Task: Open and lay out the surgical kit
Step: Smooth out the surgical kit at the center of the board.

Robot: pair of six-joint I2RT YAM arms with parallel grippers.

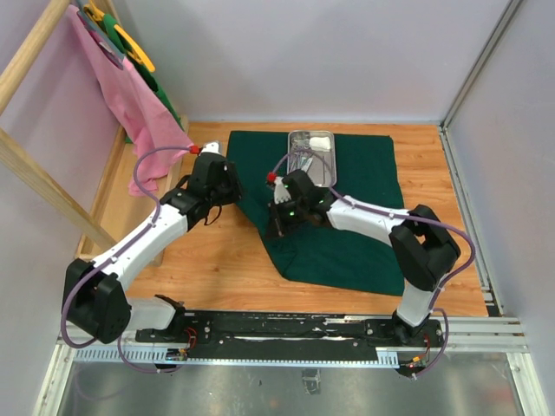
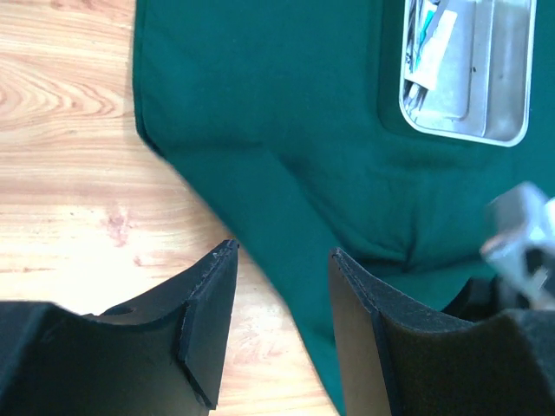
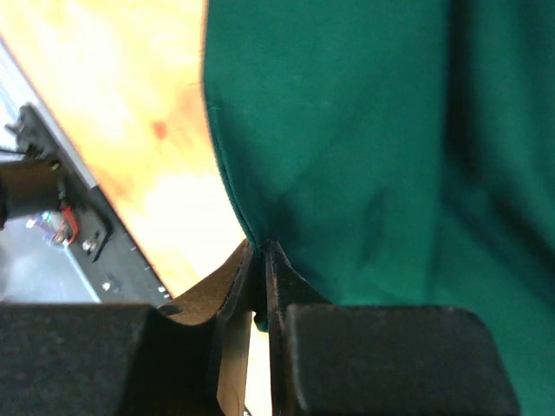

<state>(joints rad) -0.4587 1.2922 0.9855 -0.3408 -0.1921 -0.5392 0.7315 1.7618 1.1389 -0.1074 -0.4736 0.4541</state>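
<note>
The dark green cloth wrap (image 1: 355, 217) lies spread on the wooden table. The shiny steel tray (image 1: 313, 156) sits on its far part, with thin steel tools and a white gauze wad (image 1: 320, 141) inside; the tray also shows in the left wrist view (image 2: 486, 78). My right gripper (image 1: 276, 227) is shut on the cloth's left edge (image 3: 260, 251), pinching a fold between its pads. My left gripper (image 1: 227, 198) is open and empty, hovering over the table beside the cloth's left edge (image 2: 260, 225).
A wooden rack (image 1: 35, 165) with pink cloth (image 1: 130, 104) and green and yellow items stands at the left. Grey walls close the back and right. A metal rail (image 1: 347, 329) runs along the near edge.
</note>
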